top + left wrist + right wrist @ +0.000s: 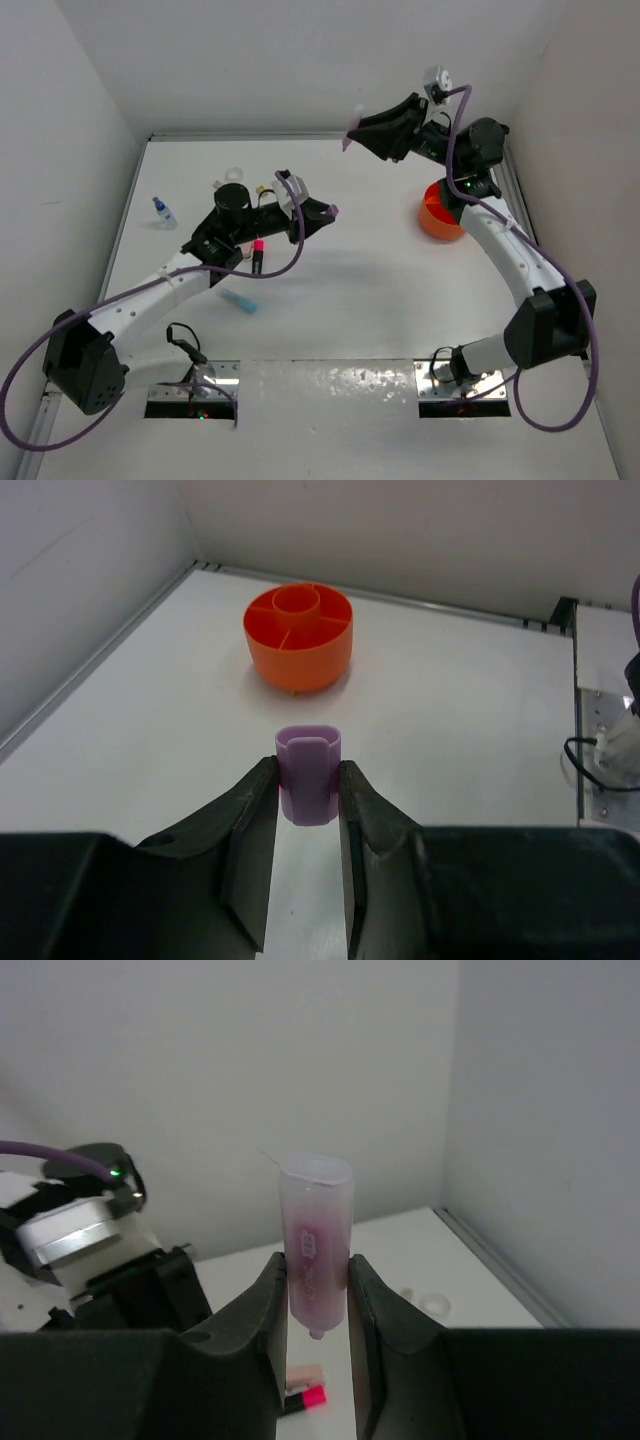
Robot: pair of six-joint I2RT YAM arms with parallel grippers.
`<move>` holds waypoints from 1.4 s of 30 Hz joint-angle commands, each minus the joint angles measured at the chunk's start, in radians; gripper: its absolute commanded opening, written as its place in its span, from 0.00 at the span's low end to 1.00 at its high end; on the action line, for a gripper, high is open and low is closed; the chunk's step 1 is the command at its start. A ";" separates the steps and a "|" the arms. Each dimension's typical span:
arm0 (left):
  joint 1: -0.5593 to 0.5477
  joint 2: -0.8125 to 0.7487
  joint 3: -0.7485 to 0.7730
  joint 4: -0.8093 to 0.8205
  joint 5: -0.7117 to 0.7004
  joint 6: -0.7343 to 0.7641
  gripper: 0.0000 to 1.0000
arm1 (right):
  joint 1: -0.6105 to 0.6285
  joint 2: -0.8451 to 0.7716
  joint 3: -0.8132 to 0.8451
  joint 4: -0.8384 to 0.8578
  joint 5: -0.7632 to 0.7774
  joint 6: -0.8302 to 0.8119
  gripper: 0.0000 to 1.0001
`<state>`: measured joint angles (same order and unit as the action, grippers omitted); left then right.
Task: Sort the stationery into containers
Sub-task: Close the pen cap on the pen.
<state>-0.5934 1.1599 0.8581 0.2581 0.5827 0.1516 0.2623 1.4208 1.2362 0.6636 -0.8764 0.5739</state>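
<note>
While both arms are held above the white table (380, 300), I see my left gripper (308, 785) clamped on the lilac cap of the pink highlighter. It is a small hollow piece with a rimmed open end facing up. It stands upright between the two black jaws, pinched by its sides, with its upper part reaching past the fingertips. Straight beyond it, well apart, sits the orange tub (300, 662), round, with a centre cup and spoke dividers. From overhead the tub is at the right of the table, partly under the right arm.

My right gripper (316, 1278) is closed on the pink highlighter (316, 1230), a translucent barrel, frosted at the top and pinker lower down, with a small nub at its bottom end. It stands upright, gripped low, most of it rising above the jaws. It is held high near the far wall, off the table. A small pink print runs down the barrel, but it is too blurred for me to read.

On the table, the black marker (257, 255) with its pink cap lies beside the left arm. The light-blue highlighter (240, 300) is nearer, the blue-capped bottle (164, 211) stands at the left, and the clear tape ring (235, 173) lies on the far side.
</note>
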 commanded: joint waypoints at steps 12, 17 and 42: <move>0.116 0.135 0.038 0.495 0.252 -0.294 0.00 | -0.028 0.345 0.364 0.951 -0.481 0.915 0.00; 0.112 0.147 0.051 0.561 0.217 -0.346 0.00 | -0.017 0.345 0.313 0.989 -0.469 0.905 0.00; 0.116 0.195 0.124 0.601 0.253 -0.432 0.00 | -0.049 0.296 0.269 0.895 -0.429 0.739 0.00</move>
<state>-0.4759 1.3758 0.9371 0.7982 0.8158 -0.2710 0.2176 1.7679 1.5112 1.3018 -1.3266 1.3575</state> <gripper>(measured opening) 0.242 0.242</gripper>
